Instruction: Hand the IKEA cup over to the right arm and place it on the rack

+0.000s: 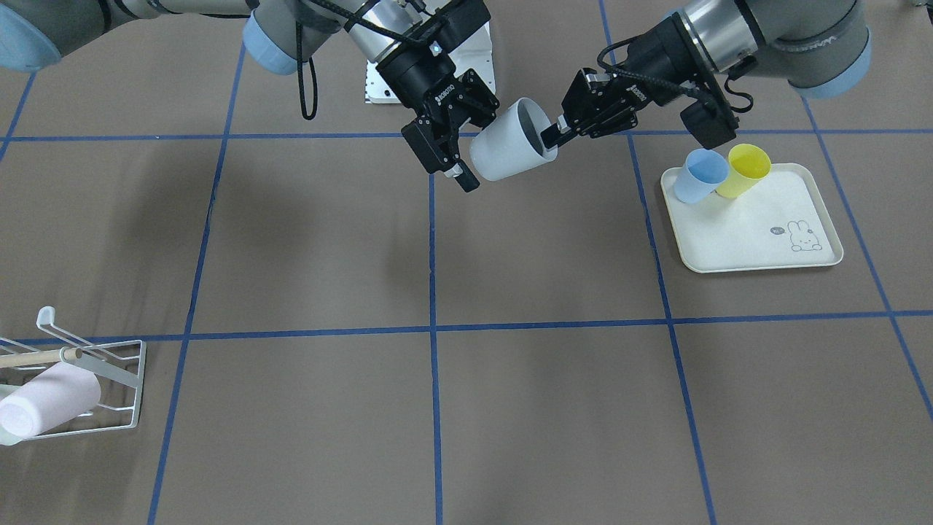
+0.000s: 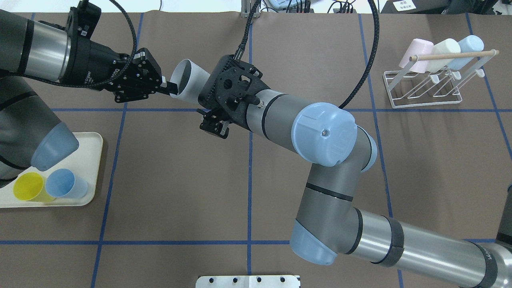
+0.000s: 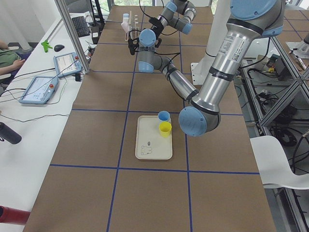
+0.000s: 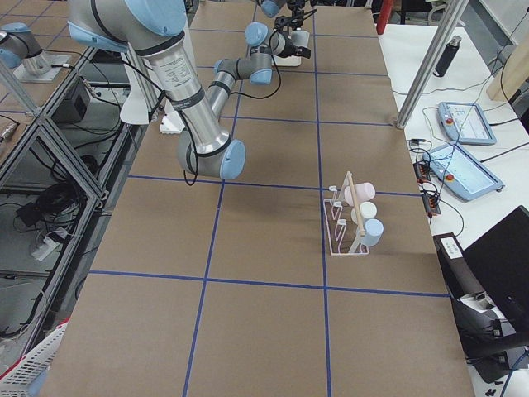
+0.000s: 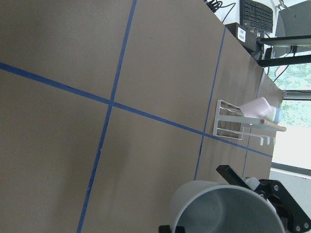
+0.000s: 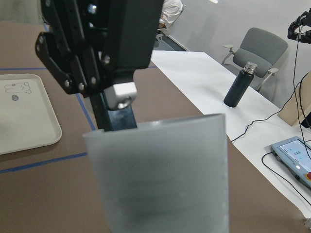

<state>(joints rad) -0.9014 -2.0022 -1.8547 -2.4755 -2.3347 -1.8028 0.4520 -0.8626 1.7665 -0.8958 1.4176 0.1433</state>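
left gripper (image 1: 552, 137) pinches the cup (image 1: 510, 142) by its rim — its closed end lies between the spread jaws of the right gripper (image 1: 475, 140), contact unclear.

Cup (image 1: 510, 146) over table (image 1: 437, 408), between tray (image 1: 751, 255) and rack (image 1: 109, 370)

ROBOTIQ on the right hand (image 1: 481, 144)

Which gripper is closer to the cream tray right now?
Left. The left gripper, pinching the grey cup by its rim, hangs in the air just inward of the tray. The right gripper is on the other side of that cup, farther from the tray.
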